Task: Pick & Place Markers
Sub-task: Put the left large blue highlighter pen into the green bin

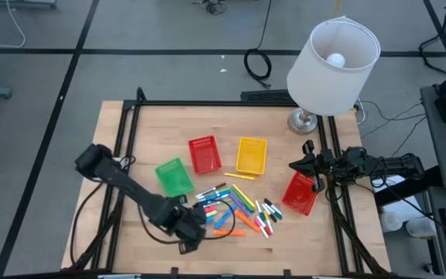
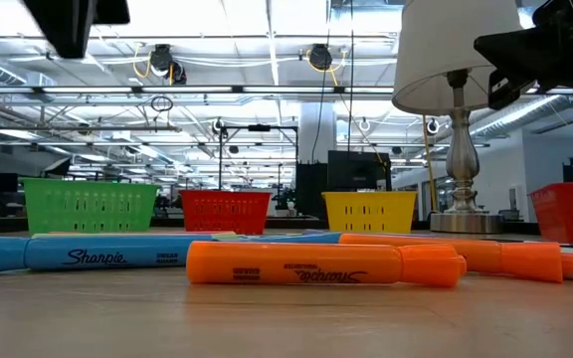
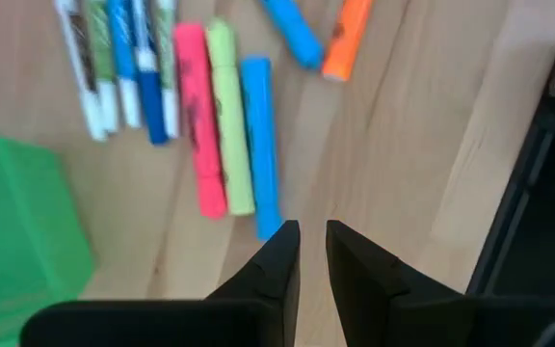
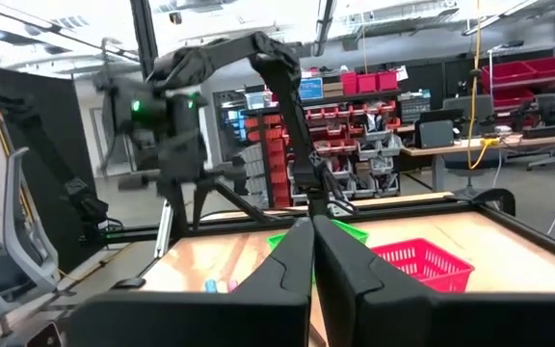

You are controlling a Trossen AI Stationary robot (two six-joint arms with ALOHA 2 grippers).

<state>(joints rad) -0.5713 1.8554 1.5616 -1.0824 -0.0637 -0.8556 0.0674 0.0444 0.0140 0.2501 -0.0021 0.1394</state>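
Big open workshop behind all this, with ceiling lights, shelving and red bins, and a wooden tabletop (image 1: 153, 128) in a black frame up front with a white-shaded lamp (image 1: 327, 66) on its far right corner.

Four mesh baskets are out: the green basket (image 1: 174, 177), a red basket (image 1: 204, 153) and the yellow basket (image 1: 252, 154) sit roughly in a row behind the pile, and a second red basket (image 1: 301, 193) is off by the right edge. My guess is they're set out as drop spots by colour.

All the markers (image 1: 237, 207) lie loose in a scatter on the wood near the front, just in front of the green and yellow baskets. None in a basket that I can see, so sorting looks barely begun.

Left claw (image 3: 312, 241) hangs low over the tabletop at the left edge of the pile. Its fingers are only slightly apart with nothing between them, and they point at the end of a blue marker (image 3: 259, 145) lying side by side with a yellow-green one (image 3: 227, 120) and a pink one (image 3: 196, 116). It reads as lining up on that blue one, but it's too narrow to straddle it yet.

Right claw (image 4: 313, 241) is pressed together, empty, parked over the right edge near the second red basket, just waiting.
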